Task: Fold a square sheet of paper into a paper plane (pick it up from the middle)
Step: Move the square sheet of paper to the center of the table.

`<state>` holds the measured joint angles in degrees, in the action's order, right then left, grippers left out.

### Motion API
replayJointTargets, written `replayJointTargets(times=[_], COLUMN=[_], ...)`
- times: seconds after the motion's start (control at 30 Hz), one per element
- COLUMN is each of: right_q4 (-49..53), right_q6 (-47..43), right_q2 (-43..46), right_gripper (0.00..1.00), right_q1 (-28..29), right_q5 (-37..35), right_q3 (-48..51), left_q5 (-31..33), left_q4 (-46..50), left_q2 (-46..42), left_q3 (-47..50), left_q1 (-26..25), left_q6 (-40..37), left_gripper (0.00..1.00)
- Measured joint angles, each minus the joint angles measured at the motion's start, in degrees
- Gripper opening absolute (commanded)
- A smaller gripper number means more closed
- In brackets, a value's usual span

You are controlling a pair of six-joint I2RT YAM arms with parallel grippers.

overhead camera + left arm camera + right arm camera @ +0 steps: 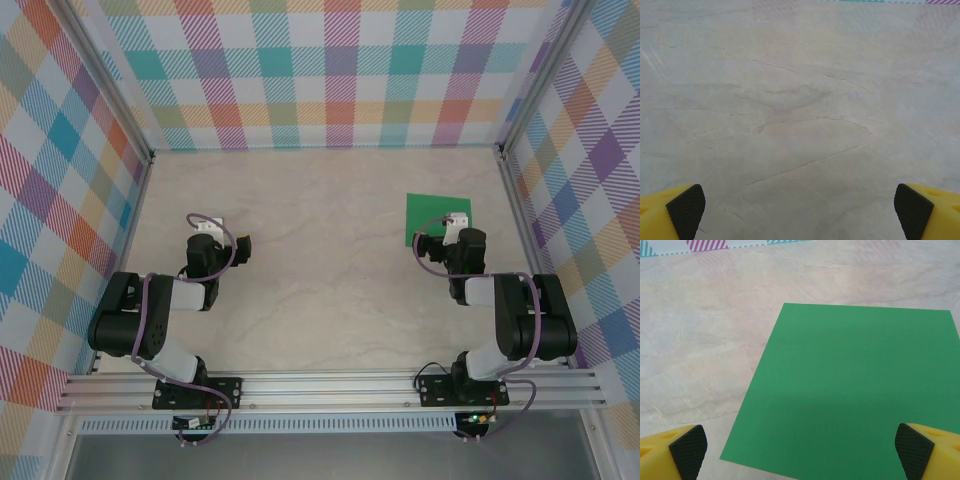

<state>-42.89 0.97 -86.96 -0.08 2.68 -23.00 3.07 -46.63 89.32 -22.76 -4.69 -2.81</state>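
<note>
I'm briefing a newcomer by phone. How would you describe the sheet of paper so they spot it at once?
Start at the pale marble-look table walled by plaid panels, then go to its right side, just ahead of the right end effector. There lies the sheet of paper: flat, square, uncreased, the only green thing on the table.

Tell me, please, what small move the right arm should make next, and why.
Probably ease the right arm forward and down toward the middle of the green sheet: its jaws stand wide open above the sheet's near edge, and the sheet lies flat, unfolded and ungripped on the table.
</note>
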Motion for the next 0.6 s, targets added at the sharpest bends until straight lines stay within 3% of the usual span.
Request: replayJointTargets(times=[0.6], right_q4=[0.6], right_q6=[0.0], right_q2=[0.0], right_gripper=[1.00], right_q1=[0.0], right_q5=[0.2], right_q3=[-0.3], left_q5=[-0.2], left_q4=[0.0], left_q2=[-0.2], left_q3=[0.1], left_q1=[0.0], left_q6=[0.1], left_gripper=[1.00])
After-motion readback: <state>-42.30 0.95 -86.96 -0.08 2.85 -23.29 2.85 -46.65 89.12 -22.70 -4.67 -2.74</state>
